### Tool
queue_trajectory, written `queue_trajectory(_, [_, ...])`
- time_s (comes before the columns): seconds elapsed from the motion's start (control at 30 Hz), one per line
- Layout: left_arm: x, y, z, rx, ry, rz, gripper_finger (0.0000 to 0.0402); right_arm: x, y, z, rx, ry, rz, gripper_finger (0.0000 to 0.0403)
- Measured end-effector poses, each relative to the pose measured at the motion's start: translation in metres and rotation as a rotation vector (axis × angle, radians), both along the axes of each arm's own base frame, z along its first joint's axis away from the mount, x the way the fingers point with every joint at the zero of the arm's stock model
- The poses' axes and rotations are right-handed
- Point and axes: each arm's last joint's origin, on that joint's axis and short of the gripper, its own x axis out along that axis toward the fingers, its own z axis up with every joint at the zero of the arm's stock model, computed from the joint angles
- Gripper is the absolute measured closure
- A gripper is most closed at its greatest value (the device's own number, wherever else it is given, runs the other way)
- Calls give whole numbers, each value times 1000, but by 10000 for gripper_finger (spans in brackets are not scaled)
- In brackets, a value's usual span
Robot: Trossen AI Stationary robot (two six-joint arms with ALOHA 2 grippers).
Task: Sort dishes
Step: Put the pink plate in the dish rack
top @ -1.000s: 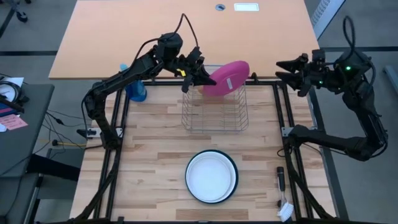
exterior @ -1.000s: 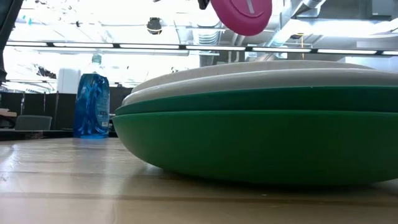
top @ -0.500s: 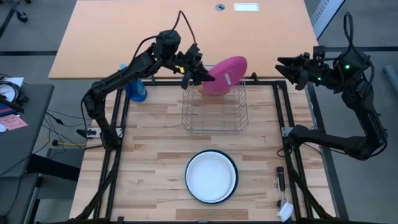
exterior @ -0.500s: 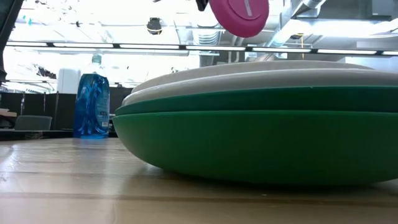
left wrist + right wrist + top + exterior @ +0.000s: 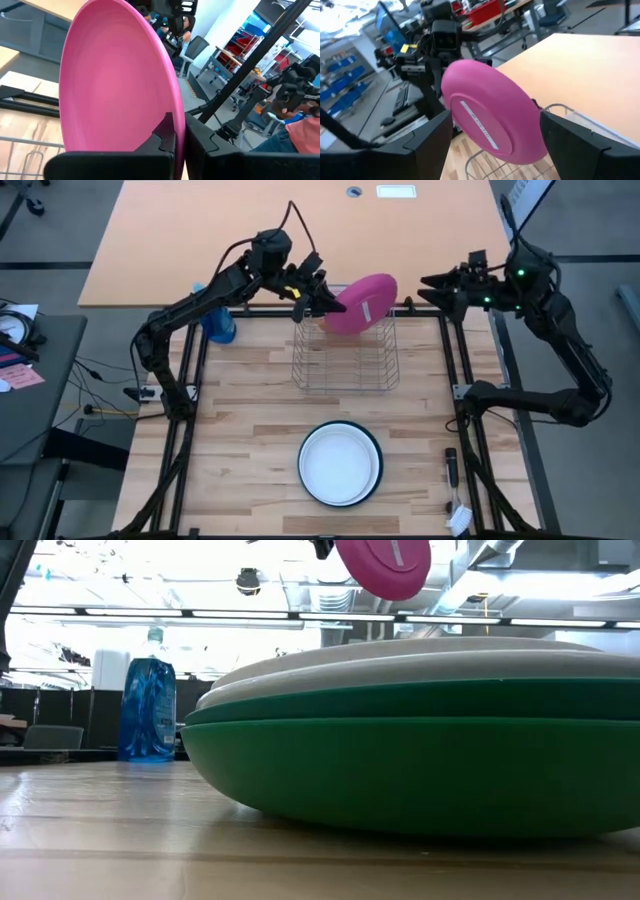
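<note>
Fingers first: the left gripper [image 5: 325,301] is pinched tight on the rim of the magenta-pink plate [image 5: 362,303], one dark finger [image 5: 167,135] on each face of it, no gap to speak of. It holds the plate up on edge and tilted, above the back end of the wire dish rack [image 5: 345,355]. The right gripper [image 5: 432,285] hangs just off the rack's back right corner with its fingers spread wide; from its wrist cam the plate sits in the space between them, touching neither.

The plate's underside has a pale sticker or stripe [image 5: 479,125] with some print on it, way too small to read.

The rest of the dishes are a stack near the table's front edge: a white plate with dark rim [image 5: 341,463] on top from above, and from the table-level cam you get a dark green plate [image 5: 420,765] at the bottom with pale ones over it. The stack runs off the right side there. A blue spray bottle [image 5: 220,322] stands left of the rack, partly covered by the left arm.
</note>
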Motion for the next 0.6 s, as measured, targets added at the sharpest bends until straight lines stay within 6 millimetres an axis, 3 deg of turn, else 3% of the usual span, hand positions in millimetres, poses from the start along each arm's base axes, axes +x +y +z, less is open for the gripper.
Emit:
queue_trajectory(0.3, [0,-3,0,-15,-2,-90,397,3,2,0,-68,13,123,101])
queue_trajectory(0.6, [-9,12,0,7,-16,-89,397,4,2,-1,-98,19,169,101])
